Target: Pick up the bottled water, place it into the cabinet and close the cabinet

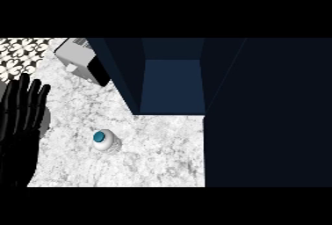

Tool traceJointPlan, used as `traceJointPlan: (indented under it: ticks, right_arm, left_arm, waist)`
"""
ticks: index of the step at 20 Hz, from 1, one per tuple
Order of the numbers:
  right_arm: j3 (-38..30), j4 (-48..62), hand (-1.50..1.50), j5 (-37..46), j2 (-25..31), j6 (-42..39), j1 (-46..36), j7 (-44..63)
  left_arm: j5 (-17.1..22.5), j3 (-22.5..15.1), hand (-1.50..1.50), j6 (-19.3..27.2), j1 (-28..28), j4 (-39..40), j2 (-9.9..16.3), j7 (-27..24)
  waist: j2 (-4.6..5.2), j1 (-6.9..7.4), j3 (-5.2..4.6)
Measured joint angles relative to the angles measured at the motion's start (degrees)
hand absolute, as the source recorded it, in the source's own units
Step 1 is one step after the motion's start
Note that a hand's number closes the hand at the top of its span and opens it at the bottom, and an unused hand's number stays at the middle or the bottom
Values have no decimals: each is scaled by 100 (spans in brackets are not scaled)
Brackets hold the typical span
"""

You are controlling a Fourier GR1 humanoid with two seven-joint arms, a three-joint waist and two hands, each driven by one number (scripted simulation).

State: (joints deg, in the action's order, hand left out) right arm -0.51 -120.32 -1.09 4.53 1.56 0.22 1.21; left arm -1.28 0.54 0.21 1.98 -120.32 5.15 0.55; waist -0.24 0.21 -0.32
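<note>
From where I stand, nothing here can be read. The bottled water (pixel 103 140) shows only its plain blue cap from above, with no label or brand in sight. The grey and white appliance (pixel 83 59) at the back of the table (pixel 162 149) carries no letters or numbers that I can make out. The dark cabinet (pixel 172 83) has bare panels, without any sign or marking. The patterned tiles (pixel 23 55) bear ornaments only, no writing.

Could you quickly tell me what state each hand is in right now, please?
Left hand: open, fingers straight, resting at the view's left edge, holding nothing.
Right hand: not in view.
</note>
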Motion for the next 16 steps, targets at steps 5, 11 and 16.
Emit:
traceJointPlan:
  ticks: [5, 11, 16]
  right_arm:
    - [246, -412, -150, 185, -12, -103, 441, -27]
    - [827, -978, -150, -164, 113, -616, 858, 392]
    - [1176, -1508, -150, -188, 83, -643, 960, 938]
  left_arm:
    - [774, 236, -150, -697, 317, -153, 267, -237]
    - [2113, 212, -150, -1320, 659, -200, 376, 361]
    - [2954, 519, -150, -1547, 1067, -703, 558, 892]
  waist:
    - [6, -15, 21]
    - [2, -17, 27]
    - [7, -2, 29]
